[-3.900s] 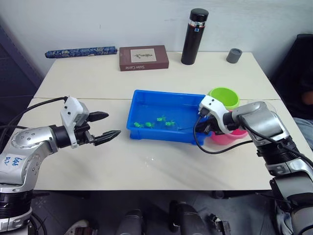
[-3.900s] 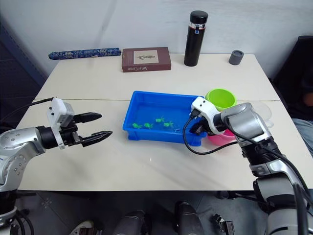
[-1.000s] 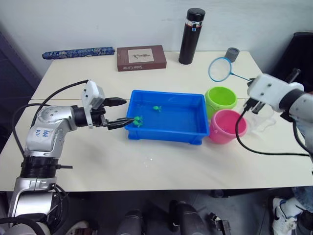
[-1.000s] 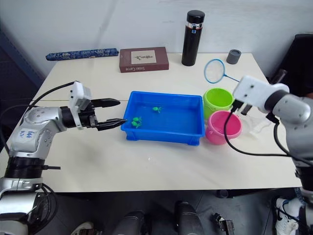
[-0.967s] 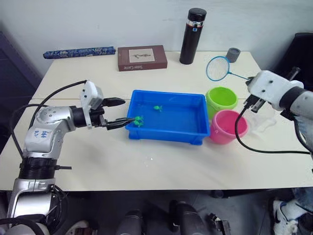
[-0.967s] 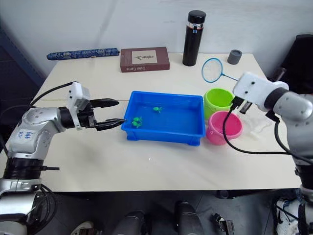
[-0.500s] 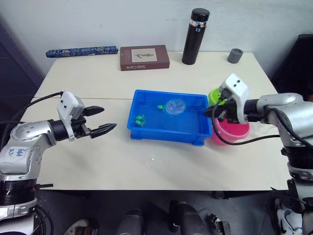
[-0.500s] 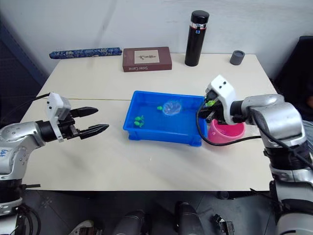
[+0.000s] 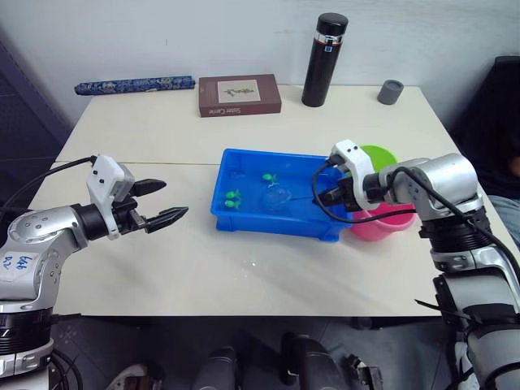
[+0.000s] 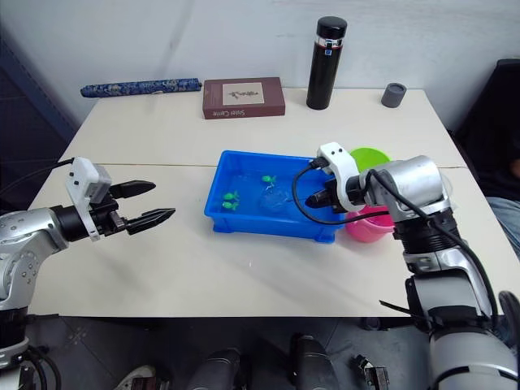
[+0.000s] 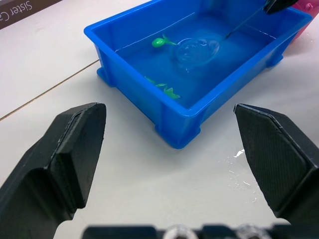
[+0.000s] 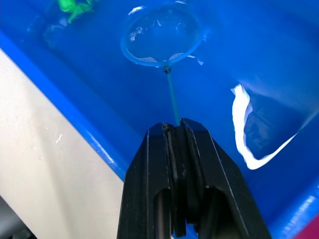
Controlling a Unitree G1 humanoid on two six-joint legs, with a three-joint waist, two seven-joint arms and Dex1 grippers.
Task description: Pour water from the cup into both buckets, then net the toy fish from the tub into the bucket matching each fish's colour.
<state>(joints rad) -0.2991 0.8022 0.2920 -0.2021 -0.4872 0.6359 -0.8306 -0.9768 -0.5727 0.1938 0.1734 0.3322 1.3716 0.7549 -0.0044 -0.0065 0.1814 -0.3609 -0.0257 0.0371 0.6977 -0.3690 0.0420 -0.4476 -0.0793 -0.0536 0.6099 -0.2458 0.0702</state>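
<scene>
The right gripper (image 12: pixel 174 130) has its jaws clamped on the net's thin handle, and the net (image 12: pixel 162 41) sits dipped in the water near the middle of the tub (image 9: pixel 244 223). Green toy fish (image 9: pixel 233 197) float just beyond the hoop, toward the tub's far and left parts. The green bucket (image 9: pixel 380 153) and pink bucket (image 9: pixel 388 225) stand just right of the tub. The left gripper (image 9: pixel 159 201) hovers left of the tub, jaws apart and empty. A hasty sweep could push the fish away or slop water onto the surface; the thin handle might also twist in the grip.
</scene>
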